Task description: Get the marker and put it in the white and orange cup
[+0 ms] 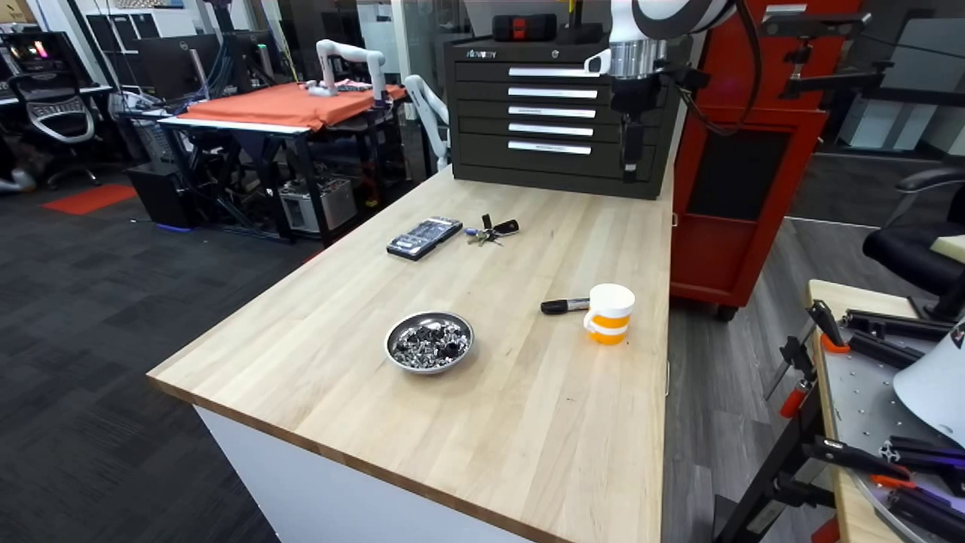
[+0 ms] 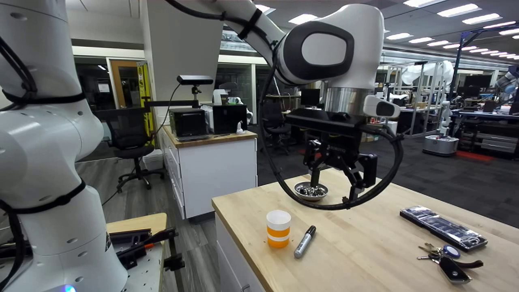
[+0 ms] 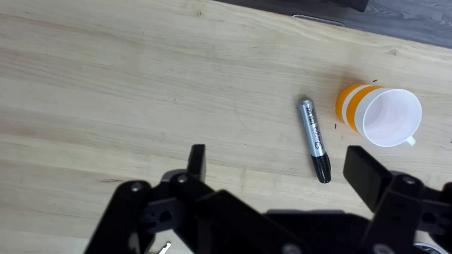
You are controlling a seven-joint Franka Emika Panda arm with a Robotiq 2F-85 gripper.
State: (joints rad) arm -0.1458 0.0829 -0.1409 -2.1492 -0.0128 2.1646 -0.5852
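The marker is a silver pen with a black cap. It lies flat on the wooden table beside the cup and shows whole in the wrist view [image 3: 313,135] and in an exterior view [image 2: 305,242]. In an exterior view its silver end is partly hidden behind the cup, with the black cap [image 1: 556,307] showing. The white and orange cup [image 1: 612,302] stands upright, and it shows in the wrist view too [image 3: 358,106], where its inside looks empty. My gripper [image 2: 334,188] is open and empty, above the table. In the wrist view [image 3: 277,155] the marker's cap appears between the fingertips, nearer the right finger.
A metal bowl [image 1: 426,369] of small parts stands on the table [image 1: 362,400]. A flat dark case [image 1: 424,238] and keys [image 1: 490,231] lie farther along. A dark tool chest [image 1: 558,162] stands at the table's end. The table's edge runs close by the cup.
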